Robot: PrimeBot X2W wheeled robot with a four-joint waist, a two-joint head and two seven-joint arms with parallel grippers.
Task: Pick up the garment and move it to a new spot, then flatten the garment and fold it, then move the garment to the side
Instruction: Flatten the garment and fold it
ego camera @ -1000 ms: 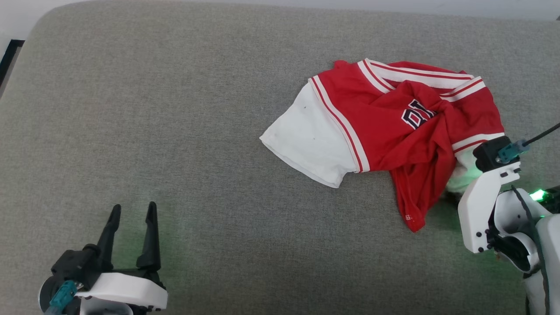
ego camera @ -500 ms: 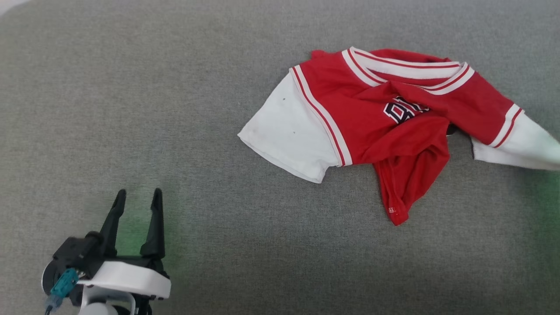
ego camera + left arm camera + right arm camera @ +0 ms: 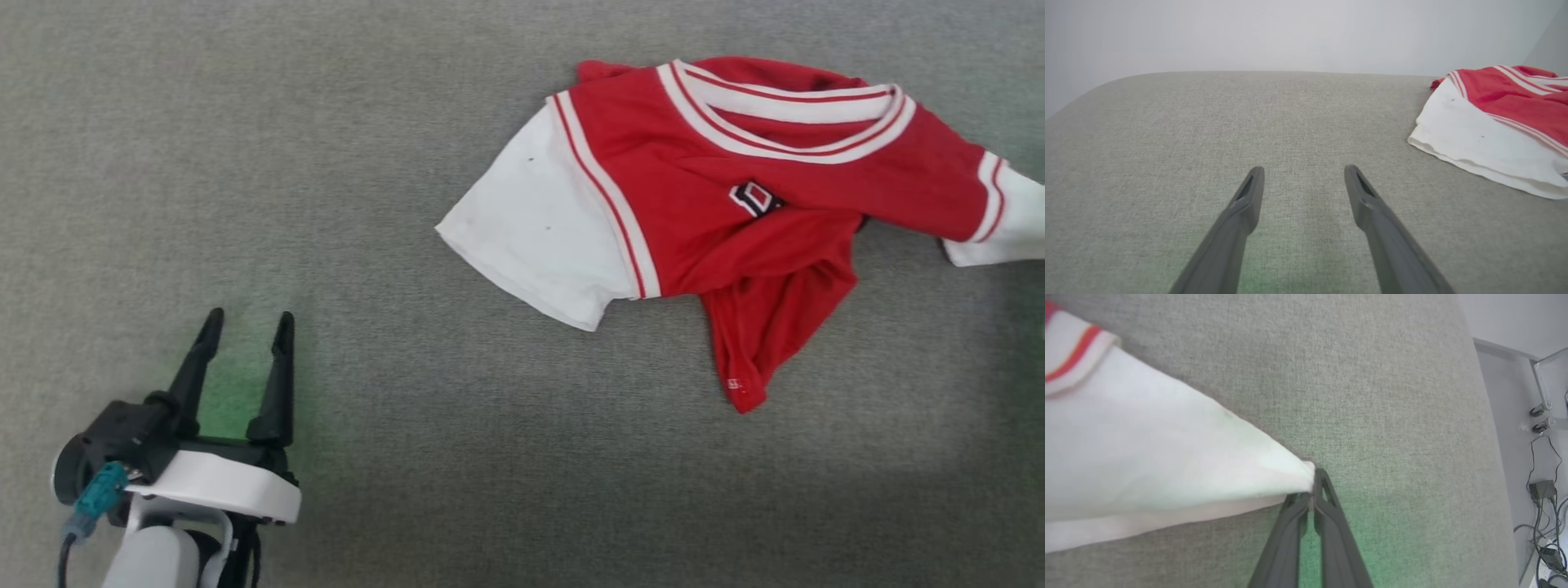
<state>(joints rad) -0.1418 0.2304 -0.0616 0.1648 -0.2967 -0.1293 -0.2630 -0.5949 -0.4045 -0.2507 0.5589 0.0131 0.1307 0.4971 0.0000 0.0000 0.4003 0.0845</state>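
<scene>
Nearest the robot: left gripper (image 3: 249, 317), well to the L of the garment (image 3: 718, 204) and nearer than its hem, no contact. Fingers (image 3: 277, 376) spread wide, nothing btwn them, tips pointing away from the robot over the bare grey cushion (image 3: 408, 490). Faint green glow on the fabric below. Own wrist view agrees: left gripper (image 3: 1303, 169) released, empty, w/ the garment (image 3: 1494, 118) off to its R, apart.

Right gripper (image 3: 1314, 484): clenched on the garment (image 3: 1147, 457). Jaws pinched together w/ the tip of the white R sleeve caught btwn them. Sleeve is drawn out to a point at the tips, over the cushion (image 3: 1392, 396). Red-white trim band shows at the sleeve's far end.

Garment itself lies on the cushion, chest side up.
- Near part: red hem corner bunched and twisted to a point toward the robot, small white mark near its tip.
- L white sleeve: spread fairly flat on the left gripper's side, a few dark specks.
- Mid: red body creased. Dark white-outlined lettering mostly tucked in a fold, approx one character showing.
- R sleeve: stretched out sideways, cut by the frame edge in head view.
- Far part: striped collar, lying open.

Beyond the garment: cushion's rounded far edge, then pale wall (image 3: 1290, 32). On the right gripper's side away from the garment, past the cushion edge: cables (image 3: 1545, 522) w/ a small dark box.
</scene>
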